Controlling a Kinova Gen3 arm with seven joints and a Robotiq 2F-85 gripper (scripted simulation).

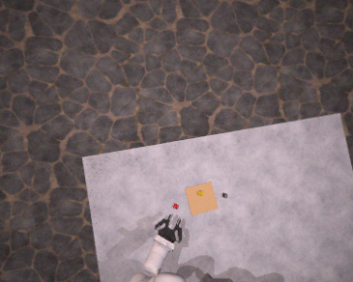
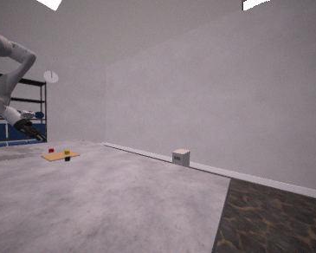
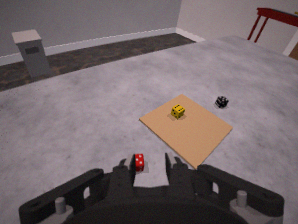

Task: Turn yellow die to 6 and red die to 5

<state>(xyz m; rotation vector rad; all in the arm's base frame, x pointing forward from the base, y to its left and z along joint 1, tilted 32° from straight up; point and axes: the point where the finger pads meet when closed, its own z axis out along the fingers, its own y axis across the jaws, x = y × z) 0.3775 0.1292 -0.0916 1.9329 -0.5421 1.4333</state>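
Gripper [image 1: 172, 223] [image 2: 45, 140] [image 3: 150, 162]: partly open, empty, raised. Red die [image 1: 175, 206] [image 2: 51, 150] [image 3: 139, 162]: on the table, outside the mat [image 1: 201, 205] [image 2: 54, 157] [image 3: 192, 135]. Yellow die [image 1: 200, 192] [image 2: 67, 152] [image 3: 178, 111]: on the mat. Risks judged: red die knocked by a fingertip if descent was made off-centre; mat dragged by low fingers.
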